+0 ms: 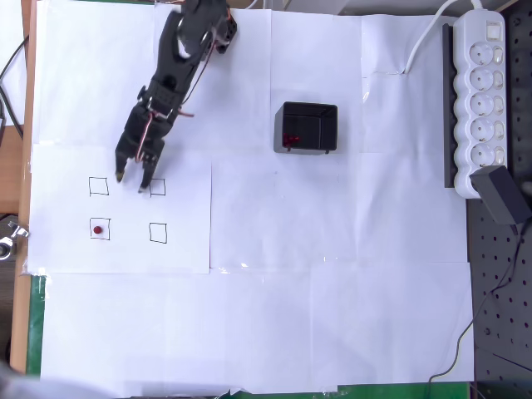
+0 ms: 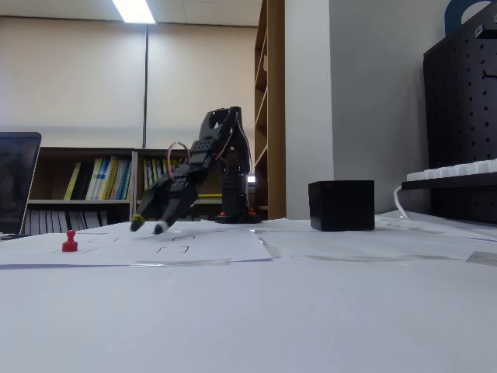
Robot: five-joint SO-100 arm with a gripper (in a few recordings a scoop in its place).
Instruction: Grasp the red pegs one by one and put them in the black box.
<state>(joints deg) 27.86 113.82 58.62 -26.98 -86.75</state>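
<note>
Red marks the one peg (image 1: 98, 229) left out on the paper: it stands upright inside the lower-left drawn square (image 1: 100, 229) in the overhead view, and in the fixed view (image 2: 70, 242) it shows as a small knobbed piece on the white sheet. More red shows inside the black box (image 1: 306, 128), against its left wall, so some pegs seem to be already dropped there; how many I cannot tell. The box sits well apart from the squares, to the right in the overhead view.

The black arm (image 1: 179, 58) reaches down toward the grid, and the end effector (image 1: 133, 177) hangs with its two fingers spread and nothing between them, above the gap between the two upper squares. The fixed view (image 2: 147, 226) shows the tips raised off the surface, short of the peg.

The step in hand looks like the approach to the last peg. To do it well, the end effector should move toward the lower-left square while staying above the paper, centre the fingers on either side of the peg's head, and only then descend. The peg is small and light, so an off-centre closure could tip it or flick it away. Closing slowly and lifting straight up should keep it upright.
</note>
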